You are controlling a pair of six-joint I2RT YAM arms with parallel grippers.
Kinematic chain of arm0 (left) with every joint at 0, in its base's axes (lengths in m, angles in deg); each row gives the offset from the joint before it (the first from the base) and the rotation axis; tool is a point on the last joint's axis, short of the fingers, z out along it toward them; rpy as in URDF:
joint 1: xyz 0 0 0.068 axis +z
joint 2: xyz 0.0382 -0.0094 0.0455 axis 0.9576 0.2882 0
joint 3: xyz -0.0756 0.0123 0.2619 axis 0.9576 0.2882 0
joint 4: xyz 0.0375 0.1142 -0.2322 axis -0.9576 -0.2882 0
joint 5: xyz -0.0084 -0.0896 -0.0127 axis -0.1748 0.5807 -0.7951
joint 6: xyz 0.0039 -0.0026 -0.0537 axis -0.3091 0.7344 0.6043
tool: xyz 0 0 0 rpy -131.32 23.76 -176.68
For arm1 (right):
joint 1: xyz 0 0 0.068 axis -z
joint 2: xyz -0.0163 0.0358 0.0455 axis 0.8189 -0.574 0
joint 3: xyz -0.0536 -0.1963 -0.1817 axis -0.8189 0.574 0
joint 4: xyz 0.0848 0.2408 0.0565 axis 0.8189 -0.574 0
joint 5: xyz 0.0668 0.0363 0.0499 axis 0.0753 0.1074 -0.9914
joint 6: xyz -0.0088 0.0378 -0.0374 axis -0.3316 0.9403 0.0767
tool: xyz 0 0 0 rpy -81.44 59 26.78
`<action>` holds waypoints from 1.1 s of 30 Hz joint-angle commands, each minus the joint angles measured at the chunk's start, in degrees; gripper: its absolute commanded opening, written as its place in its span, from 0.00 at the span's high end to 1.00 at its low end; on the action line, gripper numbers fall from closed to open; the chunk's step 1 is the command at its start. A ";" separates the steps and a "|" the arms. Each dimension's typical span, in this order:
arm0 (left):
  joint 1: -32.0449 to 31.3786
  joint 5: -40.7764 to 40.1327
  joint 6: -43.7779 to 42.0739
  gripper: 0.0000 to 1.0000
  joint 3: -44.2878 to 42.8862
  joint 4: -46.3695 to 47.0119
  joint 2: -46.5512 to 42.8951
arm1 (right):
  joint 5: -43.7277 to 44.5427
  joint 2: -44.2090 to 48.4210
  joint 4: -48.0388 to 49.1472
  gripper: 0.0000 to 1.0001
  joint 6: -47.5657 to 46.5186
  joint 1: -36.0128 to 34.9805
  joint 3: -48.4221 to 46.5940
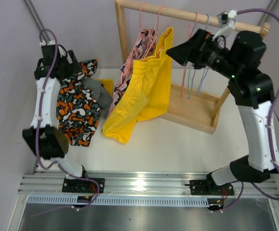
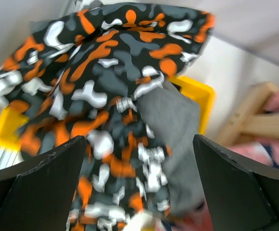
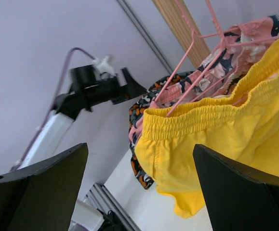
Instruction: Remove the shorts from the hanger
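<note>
Left wrist: left tool (image 2: 139, 159), right tool (image 3: 140, 163) wide, empty; camouflage shorts (image 2: 105, 72) blurred, possibly tagged, illegible.

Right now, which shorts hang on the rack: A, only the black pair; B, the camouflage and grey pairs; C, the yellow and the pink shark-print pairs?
C: the yellow shorts and pink shark-print shorts hang from the rack; the camouflage shorts and grey shorts lie heaped beside it.

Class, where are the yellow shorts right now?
In the top view, the yellow shorts hang at the centre from the wooden rail, just right of the pink shark-print shorts and left of the right gripper.
</note>
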 commanded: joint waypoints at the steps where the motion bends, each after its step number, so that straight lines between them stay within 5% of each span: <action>1: -0.63 1.70 1.14 0.01 7.07 7.05 -14.62 | 3.00 -5.75 -0.88 0.02 -1.15 -1.99 -3.97; 12: -3.97 7.76 3.69 0.01 42.13 16.90 -45.82 | 7.58 -17.98 4.65 0.05 -2.45 -4.63 -9.26; 18: -4.23 8.65 1.94 0.01 50.69 18.84 -50.15 | 10.30 -22.55 9.75 0.13 -2.99 -4.98 -10.65; 25: -4.15 9.61 1.85 0.01 55.51 22.17 -52.09 | 13.29 -26.41 13.88 0.32 -1.50 -7.09 -9.60; 33: -4.23 11.37 2.03 0.00 57.10 23.40 -52.61 | 17.16 -24.23 12.92 0.97 -1.85 -7.88 -8.64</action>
